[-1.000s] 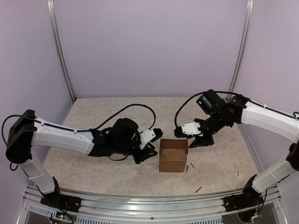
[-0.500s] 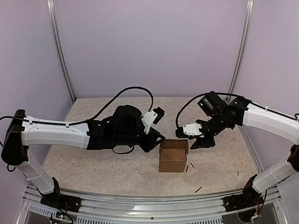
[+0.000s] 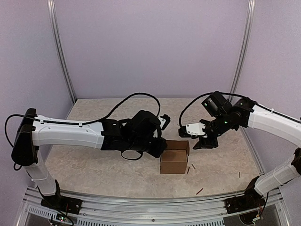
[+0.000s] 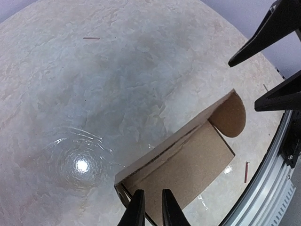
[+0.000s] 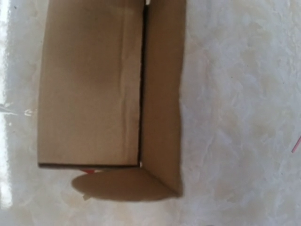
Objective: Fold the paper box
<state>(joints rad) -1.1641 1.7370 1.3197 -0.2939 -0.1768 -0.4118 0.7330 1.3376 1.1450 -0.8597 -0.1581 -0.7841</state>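
Note:
The paper box (image 3: 173,161) is a small brown cardboard box standing at the middle of the table. A rounded flap (image 3: 186,147) sticks up at its far right corner. My left gripper (image 3: 162,144) hovers at the box's left end. In the left wrist view its fingers (image 4: 137,209) stand a narrow gap apart over the box (image 4: 188,157), with nothing between them. My right gripper (image 3: 205,141) hangs right of the box, apart from it, and its jaws (image 4: 242,84) are spread open. The right wrist view shows the box (image 5: 89,94) and flap (image 5: 122,186) but no fingers.
Several tiny dark sticks lie near the box, such as one stick (image 3: 188,169) beside it and another stick (image 3: 199,191) near the front. The aluminium rail (image 3: 150,202) runs along the near table edge. Purple walls close in the back and sides.
My left arm has swung right, bringing its gripper from left of the box to over the box's left end, and its jaws have narrowed. The right gripper has barely shifted.

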